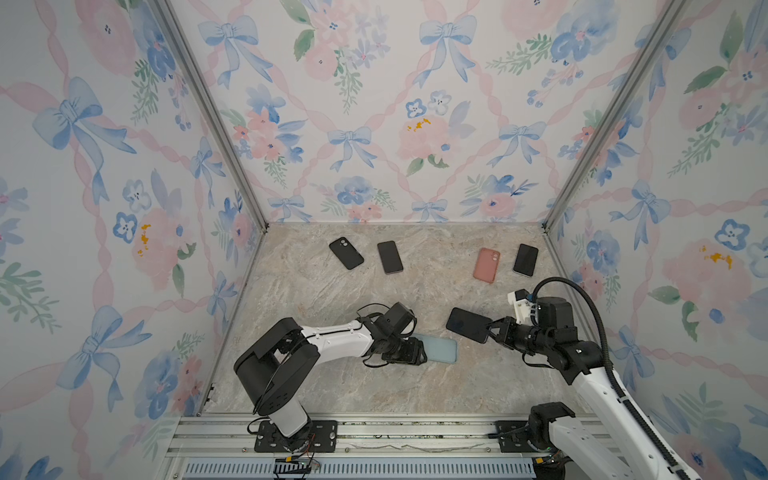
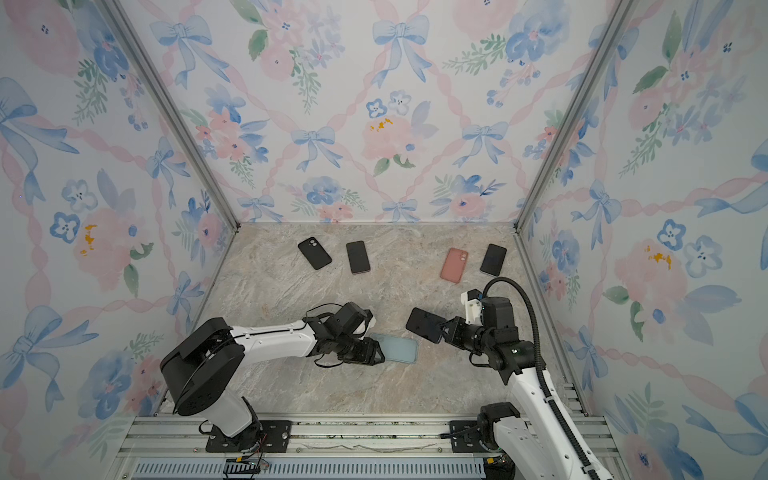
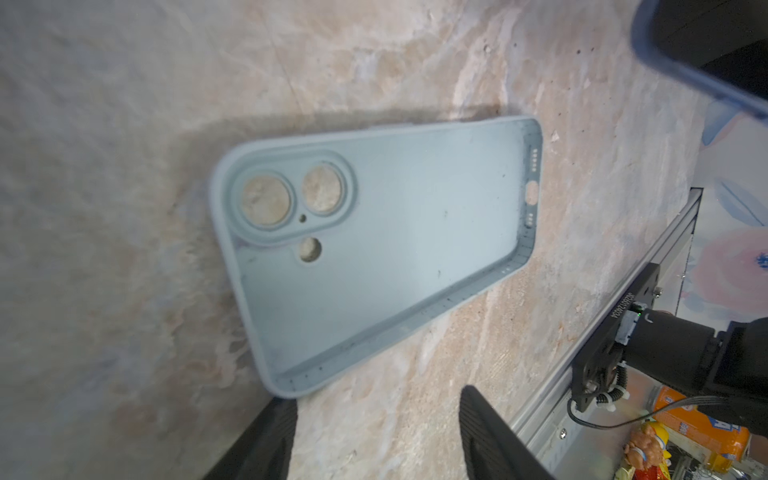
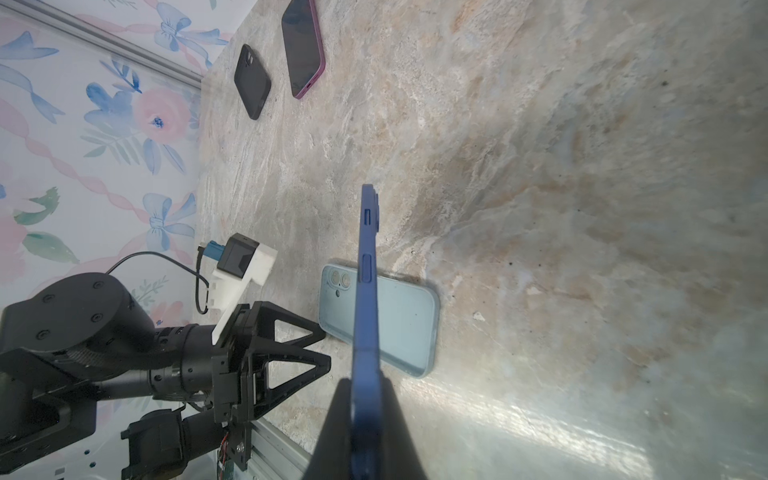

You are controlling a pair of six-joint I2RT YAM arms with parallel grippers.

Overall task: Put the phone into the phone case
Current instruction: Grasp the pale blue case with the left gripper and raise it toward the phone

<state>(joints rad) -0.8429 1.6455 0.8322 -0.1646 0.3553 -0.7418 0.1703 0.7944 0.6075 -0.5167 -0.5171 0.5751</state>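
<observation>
HOLD: right pincer [image 1: 488, 326] clamped on flat dark blue phone [image 1: 467, 324], up in the air near the case | CASE: soft light blue phone case [image 1: 440, 349] lies open side up on desk [image 1: 332, 386], ready | HELP: left pincer [image 1: 422, 352] apart at its end, likely to steady it

White printed characters, a serial-style code of letters and digits, run along the black mounting plate [image 3: 602, 345] bolted to the aluminium rail [image 3: 552, 411] in the left wrist view. The code seems to end in "024"; the rest is too small and slanted to read with certainty. Near the rail, an orange package [image 3: 690, 432] carries bold blue-and-white brand lettering, blurred and cut off at the edge of the picture, so no word can be made out.
</observation>
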